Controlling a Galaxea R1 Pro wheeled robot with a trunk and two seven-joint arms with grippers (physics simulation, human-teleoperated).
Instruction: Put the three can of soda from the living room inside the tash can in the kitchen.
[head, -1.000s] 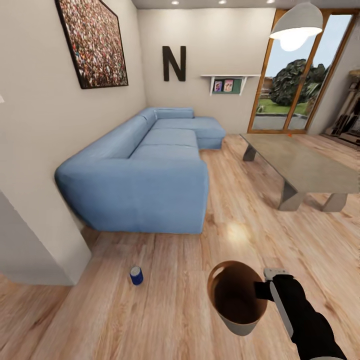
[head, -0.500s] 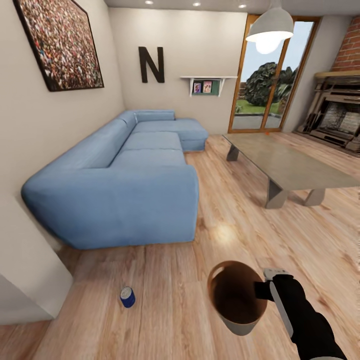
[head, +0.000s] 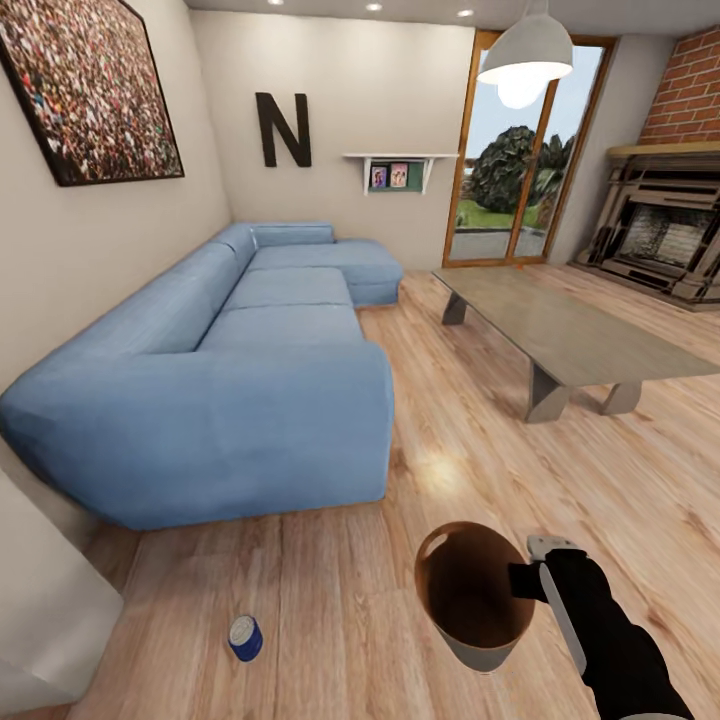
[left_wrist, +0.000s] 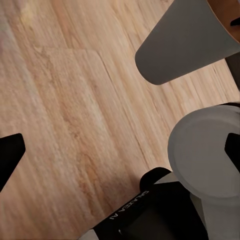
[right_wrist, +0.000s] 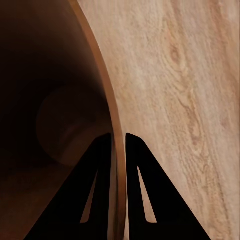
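Observation:
A dark blue can of soda (head: 245, 637) with a silvery top lies on the wood floor of the living room, in front of the near end of the sofa (head: 230, 370). My right gripper (head: 524, 580) is shut on the copper-brown rim of the tash can (head: 475, 600), held off the floor at my right front. The right wrist view looks along that rim (right_wrist: 102, 85), pinched between the two fingers (right_wrist: 100, 170), with the dark inside beside it. My left gripper (left_wrist: 120, 150) hangs open over the floor, nothing in it, near the tash can's grey outside (left_wrist: 185, 45).
The light-blue corner sofa runs along the left wall. A low grey coffee table (head: 560, 335) stands to the right of it, with a brick fireplace (head: 665, 230) and a glass door (head: 510, 160) beyond. A wall corner (head: 45, 610) juts in at the near left.
The camera has moved on into the room: sofa and blue can have slid left and lower in the picture. The right arm and the held can keep their place in view.

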